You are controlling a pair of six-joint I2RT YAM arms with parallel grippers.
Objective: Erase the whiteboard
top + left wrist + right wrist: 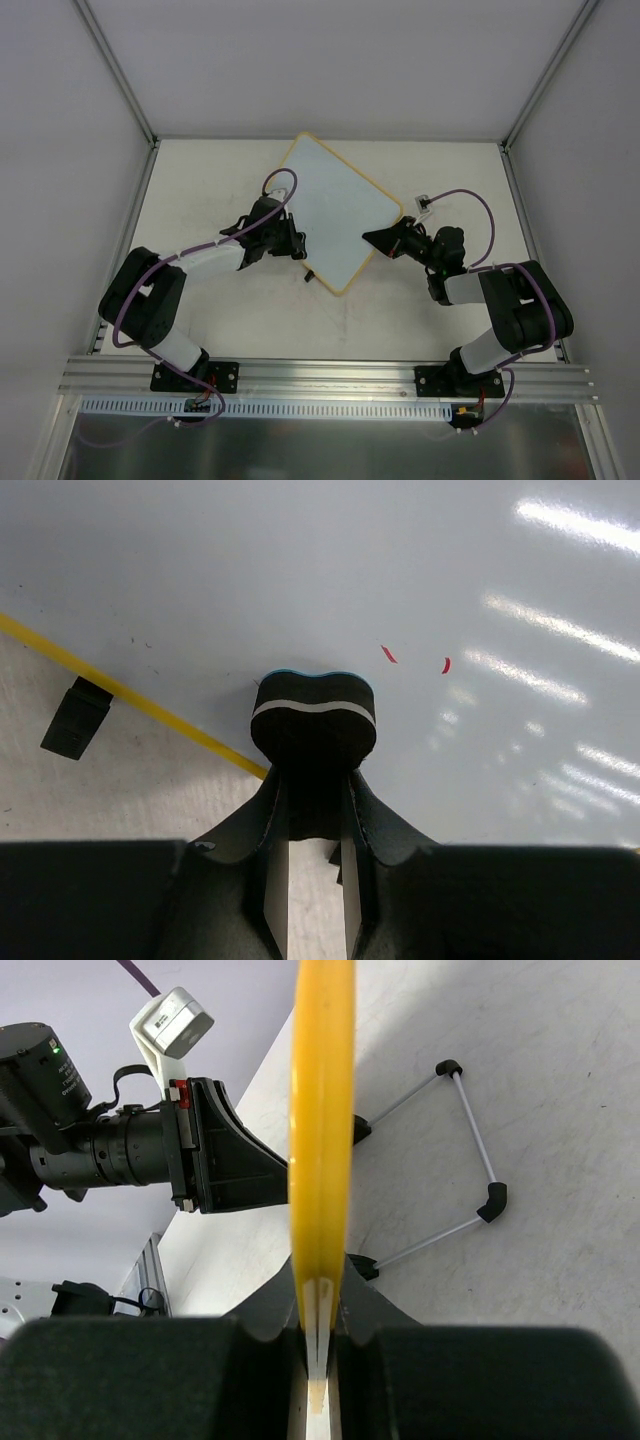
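left claw (315,792) holds 1 eraser (313,715) | right claw (320,1305) clamps 1 whiteboard (335,205) by its rim | 2 red marks (389,654) at eraser's 1 o'clock

I see white table (200,320) w/ small blk block (75,718) on it; grey walls (60,150) left, right, far; alu rail (330,378) near.

- We see the whiteboard (450,560) face as smooth and glossy, with lamps mirrored in bright streaks.
- Its yellow rim (320,1110) looks like smooth, faintly shiny plastic.
- The eraser (313,720) looks like matt black foam.
- The left end effector (315,810) looks like matt black plastic.
- The worktop (150,790) is matt, off-white and finely grainy.
- The wire stand (491,1201) has thin bright metal rods and black plastic corners.
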